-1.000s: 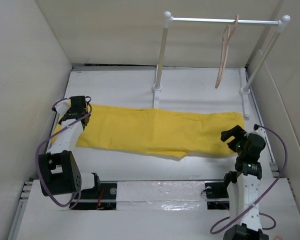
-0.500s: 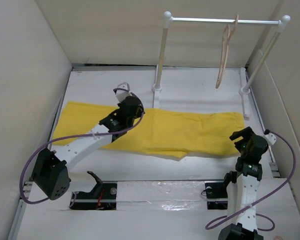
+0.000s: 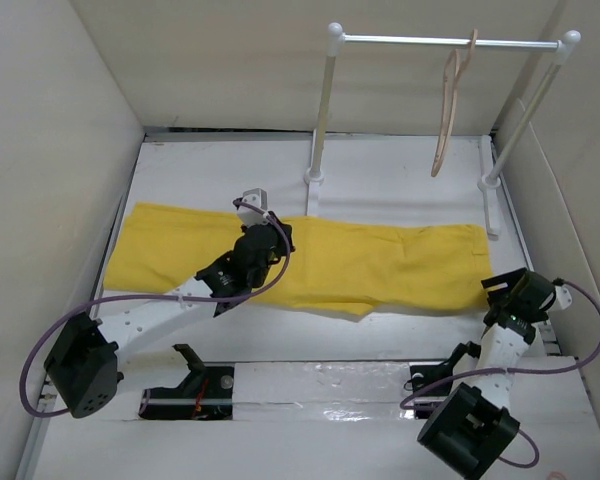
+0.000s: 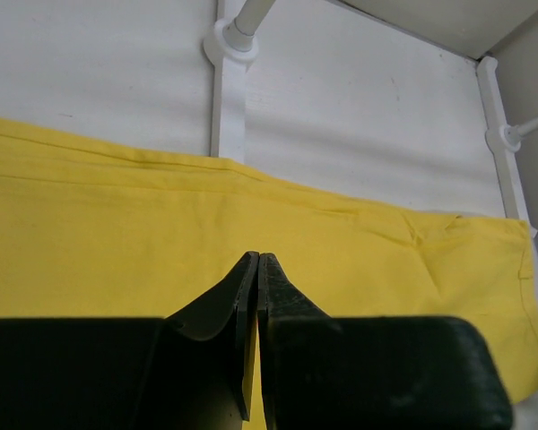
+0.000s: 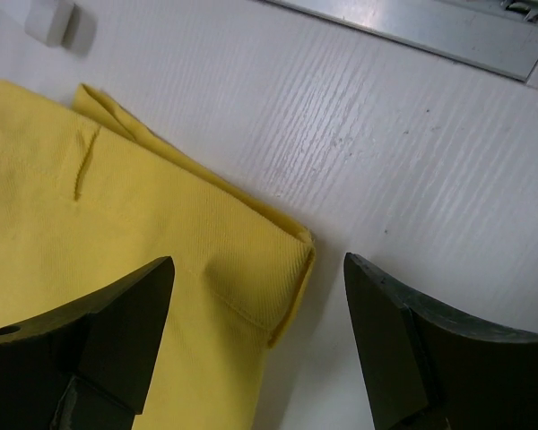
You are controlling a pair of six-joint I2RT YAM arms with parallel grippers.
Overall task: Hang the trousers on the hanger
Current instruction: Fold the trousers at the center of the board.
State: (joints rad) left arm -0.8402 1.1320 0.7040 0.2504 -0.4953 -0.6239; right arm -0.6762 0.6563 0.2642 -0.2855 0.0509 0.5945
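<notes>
The yellow trousers lie flat across the white table, their length running left to right. The beige hanger hangs by its hook from the white rail at the back right. My left gripper reaches over the middle of the trousers. In the left wrist view it is shut, and no cloth shows between its tips. My right gripper is at the trousers' right end. There it stands open, with the near corner of the cloth between its fingers.
The rail's two posts stand behind the trousers, with their bases on the table. Pale walls close in the left, back and right. A metal strip runs along the near edge between the arm bases.
My left arm swung from the trousers' left end to their middle, and its gripper shut. My right gripper moved right and nearer, to the corner of the cloth.
</notes>
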